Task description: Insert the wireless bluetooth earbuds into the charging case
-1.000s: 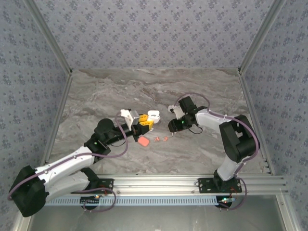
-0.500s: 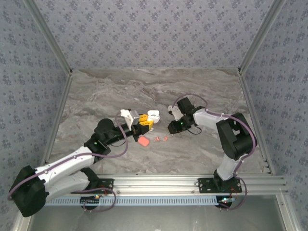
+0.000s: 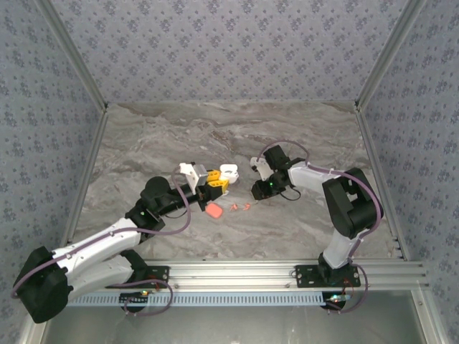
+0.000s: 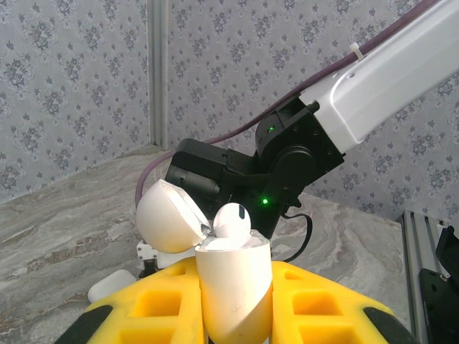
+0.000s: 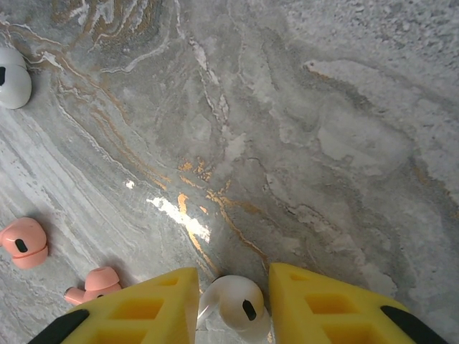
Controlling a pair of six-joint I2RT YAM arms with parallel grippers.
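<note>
The right hand (image 3: 257, 190), closing on a white earbud (image 5: 235, 307), has barely stirred at mid-frame; the left hand (image 3: 217, 183) clamps the open charging case (image 4: 233, 287), so insertion still waits.

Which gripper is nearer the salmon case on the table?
Left. The left gripper, holding a white case, sits just beyond the salmon case. The right gripper is off to its right, past the two salmon earbuds.

Bright, even light; soft shadows; glare patch on marble tabletop (image 5: 176, 209).
</note>
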